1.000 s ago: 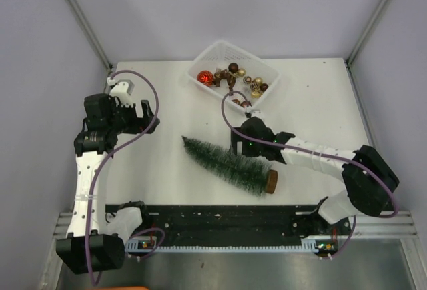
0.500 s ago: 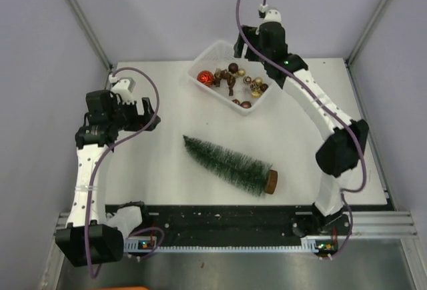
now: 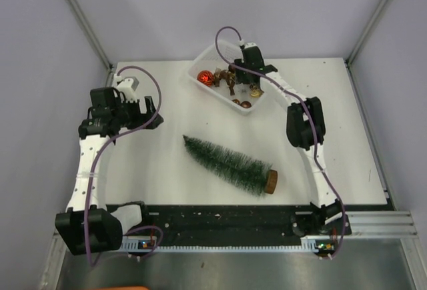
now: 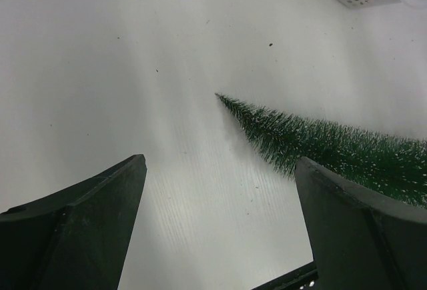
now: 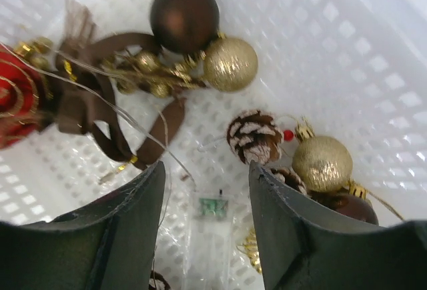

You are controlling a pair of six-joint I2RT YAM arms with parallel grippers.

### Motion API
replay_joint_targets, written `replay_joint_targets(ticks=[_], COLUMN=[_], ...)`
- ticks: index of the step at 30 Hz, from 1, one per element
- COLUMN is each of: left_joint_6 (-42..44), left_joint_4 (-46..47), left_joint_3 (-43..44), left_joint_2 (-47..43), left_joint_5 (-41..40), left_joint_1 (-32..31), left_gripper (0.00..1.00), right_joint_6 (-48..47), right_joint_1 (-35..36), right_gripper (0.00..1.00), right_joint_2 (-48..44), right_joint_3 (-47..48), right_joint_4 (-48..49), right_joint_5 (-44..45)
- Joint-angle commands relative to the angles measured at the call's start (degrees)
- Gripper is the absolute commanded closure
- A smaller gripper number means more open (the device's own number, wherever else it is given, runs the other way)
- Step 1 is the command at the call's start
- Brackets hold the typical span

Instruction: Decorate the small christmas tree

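Green tree: the small christmas tree is lying on its side on the white table near the front edge. Its tip is pointing left and rearward, its wooden base is facing right, and nothing is hanging on it yet.
Basket: the white perforated basket is sitting at the rear, well apart from the tree. It is holding a brown bauble, a glittered gold bauble, a frosted pinecone, a red bauble and a brown ribbon.
Right gripper: the right gripper is reaching down into the basket with its jaws spread, gripping nothing. A small clear box on a thin wire is lying between them.
Left gripper: the left gripper is hovering over bare table left of the tree, jaws wide and empty, with the tree's tip showing between its fingers.
Step in hand: judging by the pose, the right arm is choosing a first ornament.
Next move: it is calling for one piece to be centred between the jaws, likely the pinecone or the gold bauble just beyond them. The jaws then need closing without snagging the ribbon or wire. The tree probably needs standing up too.
Writing: no brand, label or lettering is showing legibly.
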Motion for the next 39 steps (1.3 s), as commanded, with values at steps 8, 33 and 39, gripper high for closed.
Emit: replay_joint_targets(ticks=[8,33,39], left_joint_6=[1.57,4.47,5.09], left_joint_4=[0.48,-1.18,-1.36], left_joint_3=[1.86,2.92,2.65], left_joint_2=[0.84,0.40,0.05], left_joint_5=[1.48,-1.51,-2.30], left_joint_1=[-0.19,-0.19,-0.19], left_gripper=[0.01,0.01,0.01], right_joint_6=[0.94,-4.06,-4.15], right_joint_1=[-0.17,0.09,0.53], right_gripper=[0.47,0.59,0.60], right_joint_2=[-7.88,0.55,2.57], right_joint_3=[-4.94,0.48,2.59], right_joint_4=[11.10,8.74,7.69], right_joint_5=[-2.34,-10.34,-10.52])
